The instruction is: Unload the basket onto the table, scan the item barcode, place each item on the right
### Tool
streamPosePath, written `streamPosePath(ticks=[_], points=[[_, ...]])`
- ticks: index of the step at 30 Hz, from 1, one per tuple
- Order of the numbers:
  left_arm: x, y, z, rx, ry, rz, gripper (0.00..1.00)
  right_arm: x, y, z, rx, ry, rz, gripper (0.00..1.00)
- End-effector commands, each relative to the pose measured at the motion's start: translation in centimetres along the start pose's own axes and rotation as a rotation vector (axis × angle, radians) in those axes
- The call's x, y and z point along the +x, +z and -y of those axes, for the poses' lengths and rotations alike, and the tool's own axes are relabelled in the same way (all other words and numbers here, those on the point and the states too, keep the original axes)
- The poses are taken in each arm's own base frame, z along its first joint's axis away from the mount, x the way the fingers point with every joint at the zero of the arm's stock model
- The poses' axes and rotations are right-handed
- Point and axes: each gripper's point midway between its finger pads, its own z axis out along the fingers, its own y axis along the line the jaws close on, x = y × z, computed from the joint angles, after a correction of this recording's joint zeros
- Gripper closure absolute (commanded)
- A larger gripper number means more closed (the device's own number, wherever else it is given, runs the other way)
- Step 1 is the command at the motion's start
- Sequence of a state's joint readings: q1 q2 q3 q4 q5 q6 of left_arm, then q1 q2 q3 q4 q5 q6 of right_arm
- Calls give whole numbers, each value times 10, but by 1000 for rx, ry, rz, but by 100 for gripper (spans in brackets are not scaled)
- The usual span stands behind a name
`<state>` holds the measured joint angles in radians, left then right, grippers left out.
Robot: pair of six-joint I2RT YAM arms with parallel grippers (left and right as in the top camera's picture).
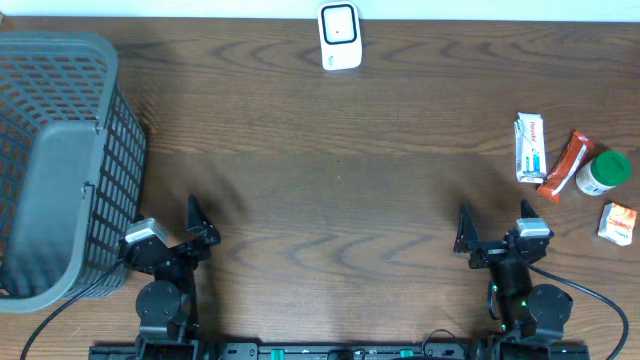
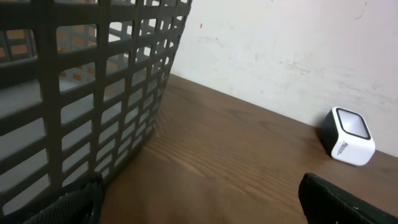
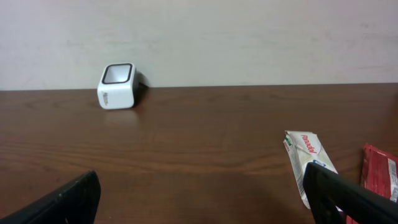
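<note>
A: Overhead: white carton [image 1: 530,147] at right edge, long axis running near-to-far. Nearer claw?
B: Right gripper [image 1: 466,236]; lies far-right of it. Left gripper [image 1: 198,222] well apart, beside grey basket [image 1: 60,60]. Both spread wide, holding nothing.

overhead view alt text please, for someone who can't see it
Two robot arms sit at the near edge of a dark wooden table, left gripper and right gripper open and empty. A white scanner stands at the far edge, a grey basket at left, small packaged items at right.
</note>
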<state>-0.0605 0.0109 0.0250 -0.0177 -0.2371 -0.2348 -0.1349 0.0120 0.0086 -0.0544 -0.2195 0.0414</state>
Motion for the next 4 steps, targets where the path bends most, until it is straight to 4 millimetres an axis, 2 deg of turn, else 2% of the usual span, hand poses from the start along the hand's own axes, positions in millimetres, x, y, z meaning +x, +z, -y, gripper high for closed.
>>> streamPosePath(ticks=[1, 4], points=[[16, 1, -4, -9, 26, -45, 0, 1, 0, -2, -6, 9, 1, 1], [16, 1, -4, -9, 26, -45, 0, 1, 0, -2, -6, 9, 1, 1]])
